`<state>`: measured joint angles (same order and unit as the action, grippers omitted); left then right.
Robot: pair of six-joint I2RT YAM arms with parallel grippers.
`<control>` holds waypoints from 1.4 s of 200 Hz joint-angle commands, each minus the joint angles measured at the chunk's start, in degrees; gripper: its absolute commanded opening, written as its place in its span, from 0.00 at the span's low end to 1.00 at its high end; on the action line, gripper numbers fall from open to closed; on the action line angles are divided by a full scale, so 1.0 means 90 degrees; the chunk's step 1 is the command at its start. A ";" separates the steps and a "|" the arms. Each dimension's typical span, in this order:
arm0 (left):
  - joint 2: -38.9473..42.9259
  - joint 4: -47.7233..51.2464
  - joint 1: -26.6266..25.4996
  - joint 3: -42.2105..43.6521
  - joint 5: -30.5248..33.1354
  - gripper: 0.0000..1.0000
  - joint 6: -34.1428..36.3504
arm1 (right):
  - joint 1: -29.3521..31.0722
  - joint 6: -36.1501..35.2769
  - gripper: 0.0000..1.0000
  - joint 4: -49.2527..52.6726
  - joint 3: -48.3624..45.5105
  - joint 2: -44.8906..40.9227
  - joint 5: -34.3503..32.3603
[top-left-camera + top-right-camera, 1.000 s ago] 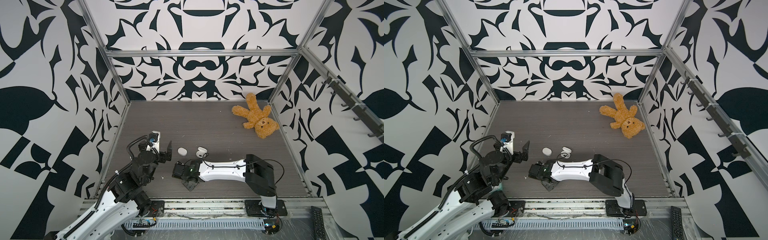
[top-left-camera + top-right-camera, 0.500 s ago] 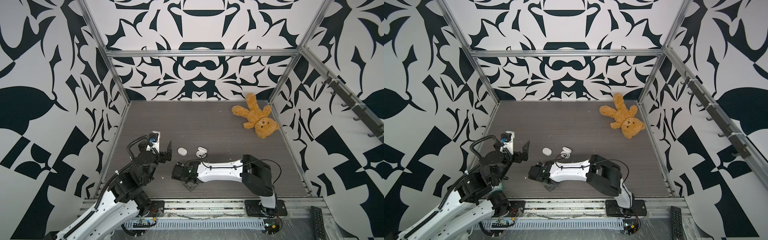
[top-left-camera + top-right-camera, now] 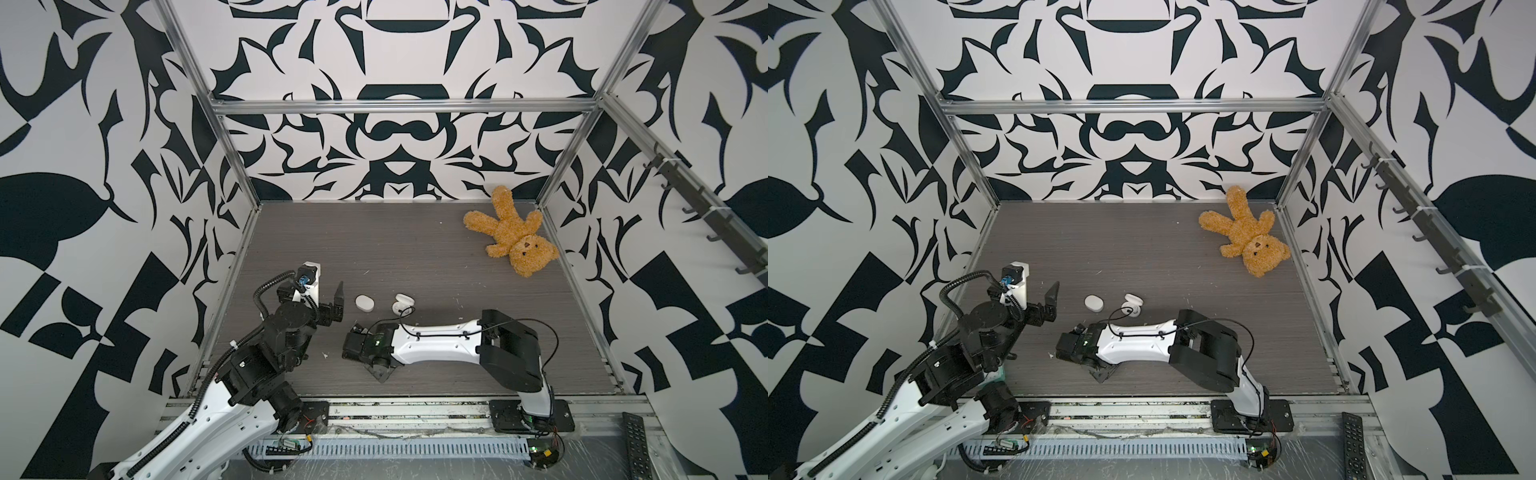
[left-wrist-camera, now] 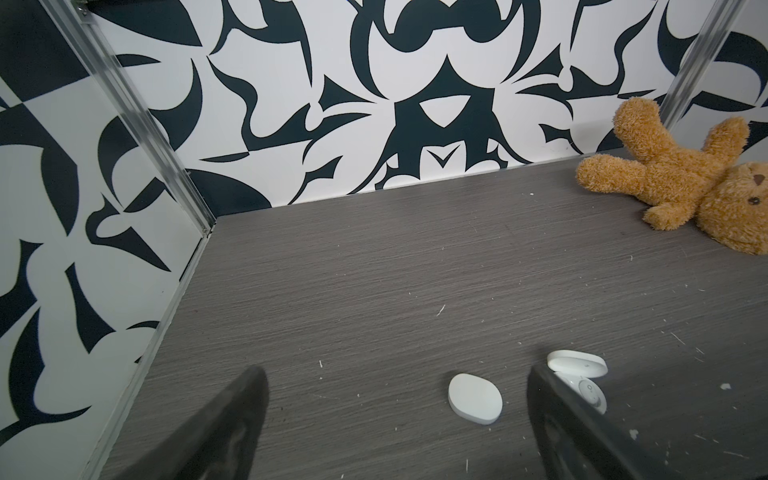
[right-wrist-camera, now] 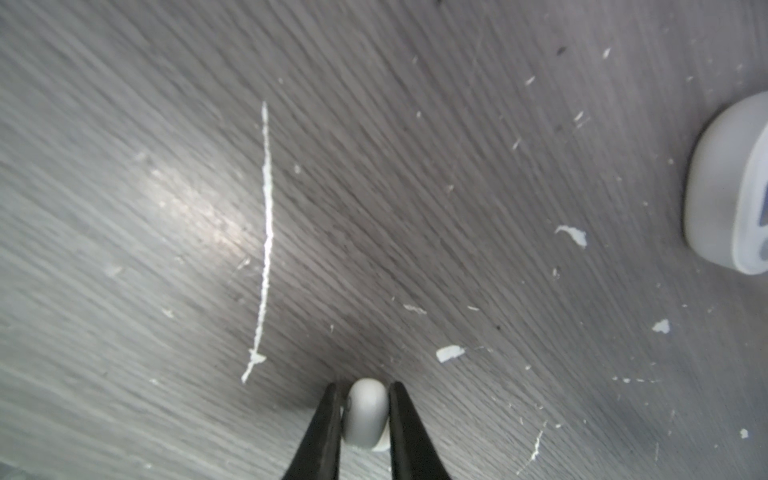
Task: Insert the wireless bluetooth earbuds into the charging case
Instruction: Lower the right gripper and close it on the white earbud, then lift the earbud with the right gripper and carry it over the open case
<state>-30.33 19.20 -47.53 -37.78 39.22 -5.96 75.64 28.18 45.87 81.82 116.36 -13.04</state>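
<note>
Slightly toward the left claw (image 4: 395, 370), the elbow of the right arm (image 3: 436, 345) has been drawn since a second ago, and the right claw (image 5: 363, 386) has been narrowed a little. One white earbud (image 5: 365, 415) is pinched between its nearly closed fingers, close to the grey table (image 5: 374, 208). Near that claw the open charging case (image 3: 402, 306) is seen, with a second earbud (image 4: 588, 388) seated inside. Just beside it, toward the left claw, a closed case (image 3: 364, 302) is laid. The left claw is held fully spread and empty, with the closed case well below its fingertips. A teddy bear (image 3: 513, 237) is seen well away from both claws.
</note>
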 commanded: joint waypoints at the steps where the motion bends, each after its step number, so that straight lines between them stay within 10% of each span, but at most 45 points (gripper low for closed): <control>1: 0.0041 -0.0014 0.0023 0.0077 0.0041 0.99 0.0000 | 0.0043 -0.0083 0.24 0.0226 0.0186 0.0045 -0.0167; 129: 0.0018 -0.0005 0.0023 0.0085 0.0046 0.99 0.0014 | -0.0188 -0.0011 0.14 -0.0234 0.0086 -0.0579 0.0683; 223: 0.0001 -0.0024 0.0026 0.0077 0.0067 0.99 0.0013 | -0.1751 0.0990 0.11 -0.3466 -0.1927 -0.2316 0.2444; 280: -0.0025 -0.0023 0.0025 0.0082 0.0077 0.99 0.0018 | -0.2348 0.1625 0.13 -0.5242 -0.2983 -0.2919 0.2195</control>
<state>-30.50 19.20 -47.53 -37.78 39.22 -5.96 55.24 39.35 8.58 57.04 93.01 7.73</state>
